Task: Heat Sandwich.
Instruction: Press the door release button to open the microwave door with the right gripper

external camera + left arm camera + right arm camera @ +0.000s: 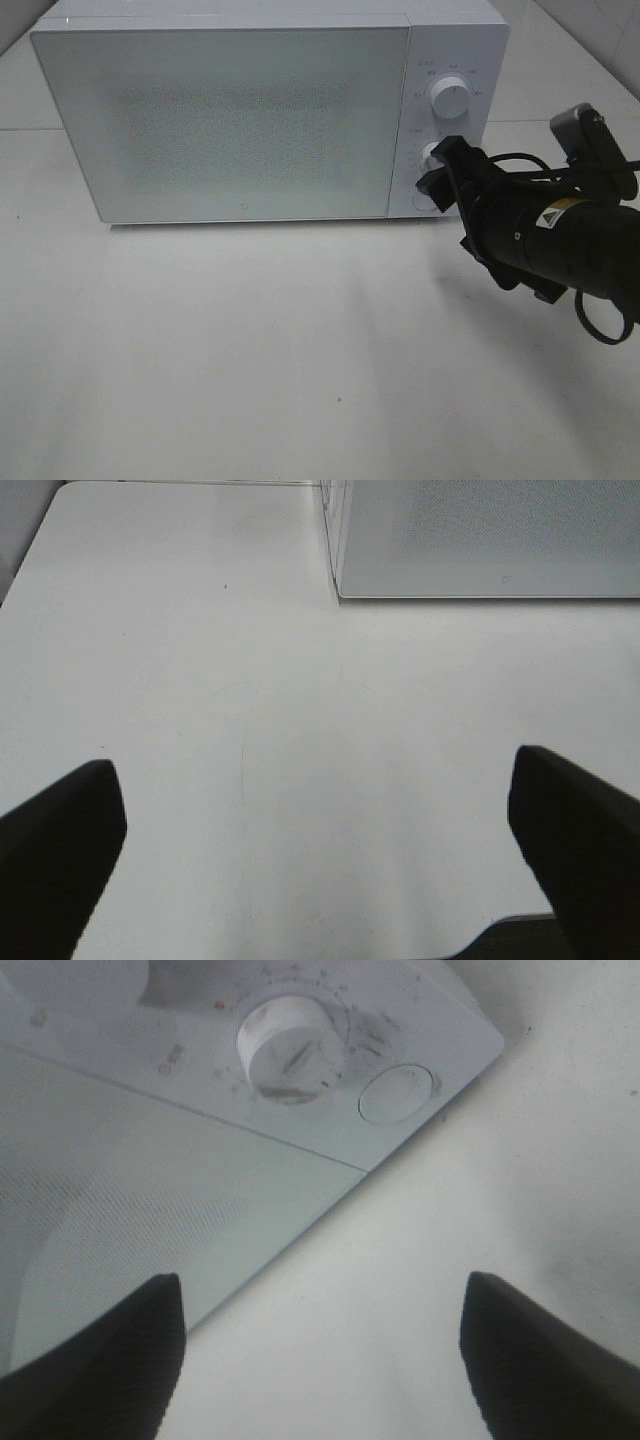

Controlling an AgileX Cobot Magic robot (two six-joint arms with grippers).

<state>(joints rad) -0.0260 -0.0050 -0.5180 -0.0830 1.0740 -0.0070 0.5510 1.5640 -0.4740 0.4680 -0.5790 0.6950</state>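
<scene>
A white microwave (230, 120) sits on the white table (250, 360) with its door (220, 125) shut. The sandwich shows in no view, so I cannot tell where it is. The right arm (545, 230) reaches toward the control panel, below the upper dial (449, 98). Its jaws are spread apart and hold nothing, close in front of the lower dial (290, 1048) and the round button (397, 1094). The left arm's jaws are wide open over bare table, black fingers (60, 860) far apart, the microwave's corner beyond them.
</scene>
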